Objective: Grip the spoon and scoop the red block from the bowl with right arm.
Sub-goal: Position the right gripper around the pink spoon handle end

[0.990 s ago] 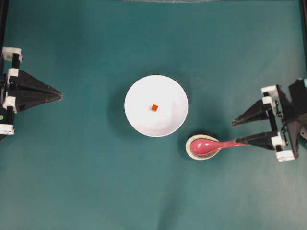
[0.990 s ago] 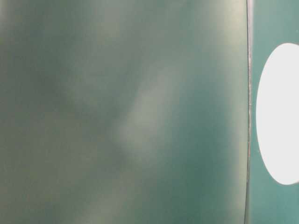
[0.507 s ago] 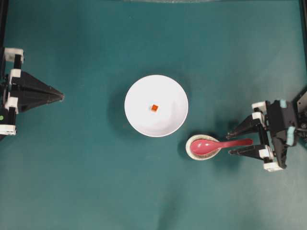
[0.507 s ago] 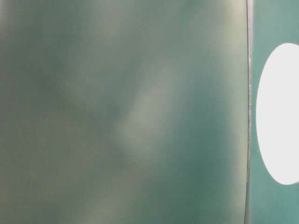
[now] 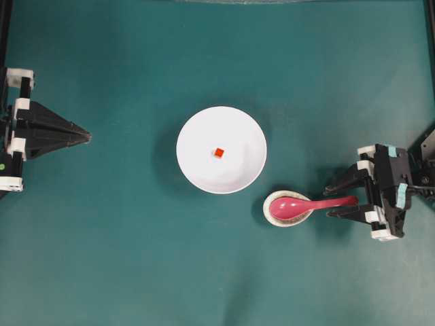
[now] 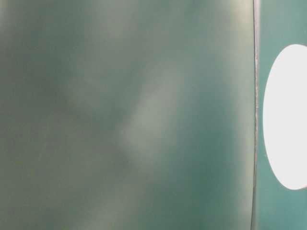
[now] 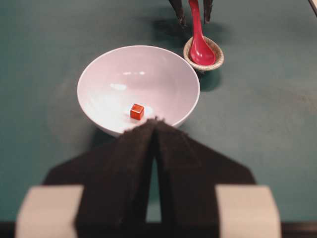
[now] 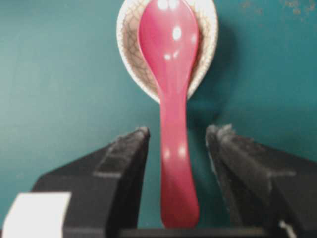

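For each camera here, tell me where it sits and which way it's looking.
Overhead: straight down on the table; both grippers, bowl, spoon.
Table-level: pressed near a blurred green surface; only a white shape at right, no robot.
Left wrist: behind the shut left gripper, facing the bowl and red block.
Right wrist: between the open right gripper, on the spoon.
Shared: the spoon.

small speckled grey-white oval dish (image 5: pixel 288 208) with crackle-patterned inside, resting on a plain dark teal table surface (image 5: pixel 136 258), right of centre.

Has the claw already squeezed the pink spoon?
No, the right claw stands open, with gaps either side of the spoon handle.
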Controlling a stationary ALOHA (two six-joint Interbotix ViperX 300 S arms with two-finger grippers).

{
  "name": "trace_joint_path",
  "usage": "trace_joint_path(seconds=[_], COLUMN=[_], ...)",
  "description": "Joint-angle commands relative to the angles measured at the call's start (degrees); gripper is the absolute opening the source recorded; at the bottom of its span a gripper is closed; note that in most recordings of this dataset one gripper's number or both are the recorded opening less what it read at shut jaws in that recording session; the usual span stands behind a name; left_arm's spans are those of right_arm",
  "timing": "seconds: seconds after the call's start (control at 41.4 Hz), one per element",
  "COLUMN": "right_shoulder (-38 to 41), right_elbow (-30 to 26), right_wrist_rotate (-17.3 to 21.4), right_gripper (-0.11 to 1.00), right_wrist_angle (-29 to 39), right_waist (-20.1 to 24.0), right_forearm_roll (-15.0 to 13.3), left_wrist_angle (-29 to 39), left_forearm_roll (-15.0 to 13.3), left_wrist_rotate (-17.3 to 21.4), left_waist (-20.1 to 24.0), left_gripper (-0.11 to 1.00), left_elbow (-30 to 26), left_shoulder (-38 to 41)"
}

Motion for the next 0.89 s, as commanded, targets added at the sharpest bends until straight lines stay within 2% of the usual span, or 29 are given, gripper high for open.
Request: trace_joint_path(seconds=[0.0,0.314,0.628,0.869], right_shoulder=[-0.26,-0.26,-0.26,-0.18], right_elbow=[-0.26,0.7,0.7,0.97], right_wrist_rotate=[-0.26,-0.97,-5.1,-6.24], right_gripper=[0.56,0.55,0.55,0.55], right_wrist_angle=[-0.79,-1.58,-3.08,-3.16], right_waist=[0.09,0.18,0.18,0.09], right_forearm_roll=[0.09,-0.35,-0.44,-0.53], left_wrist_angle=[-0.26,-0.26,-0.18,-0.18], left_forearm_roll=[0.18,0.18,0.26,0.35], left_wrist_rotate=[0.18,0.18,0.26,0.18], left_waist=[-0.09,0.0,0.0,-0.09], left_gripper=[0.0,0.0,0.0,0.0], left_elbow=[-1.05,-0.88,-0.79,-0.79], left_shoulder=[0.44,0.44,0.44,0.44])
